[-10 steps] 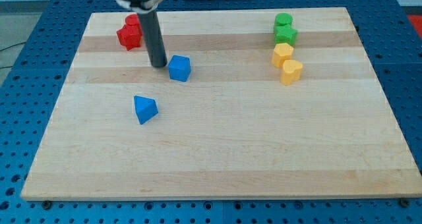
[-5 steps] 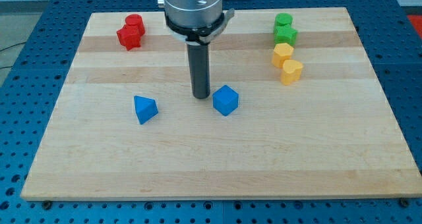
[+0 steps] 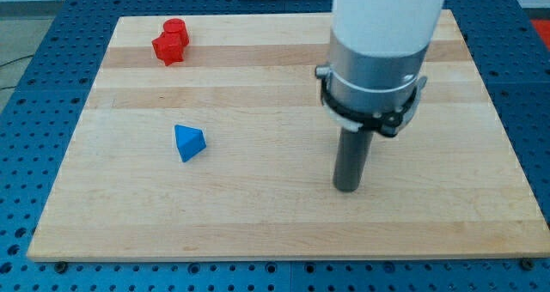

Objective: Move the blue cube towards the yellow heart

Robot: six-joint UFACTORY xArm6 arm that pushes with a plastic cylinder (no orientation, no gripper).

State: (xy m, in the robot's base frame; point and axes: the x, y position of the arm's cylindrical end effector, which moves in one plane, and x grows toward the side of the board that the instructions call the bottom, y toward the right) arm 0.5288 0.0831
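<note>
Tip (image 3: 345, 189) of the jawless rod (image 3: 349, 159) sits at the board's (image 3: 258, 232) 4 o'clock. Blue cube and yellow heart are both hidden, perhaps behind the arm, so progress cannot be judged.

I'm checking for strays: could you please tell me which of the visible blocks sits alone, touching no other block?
The blue triangular block, alone at the view's left; the two red blocks touch near the top. My tip is far right of it.

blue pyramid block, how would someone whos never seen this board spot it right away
Start from the wooden board and look at its left half. Below the two red blocks near the top-left corner sits the blue pyramid block, alone, far left of my tip. It is the only blue, pointed piece visible.
</note>
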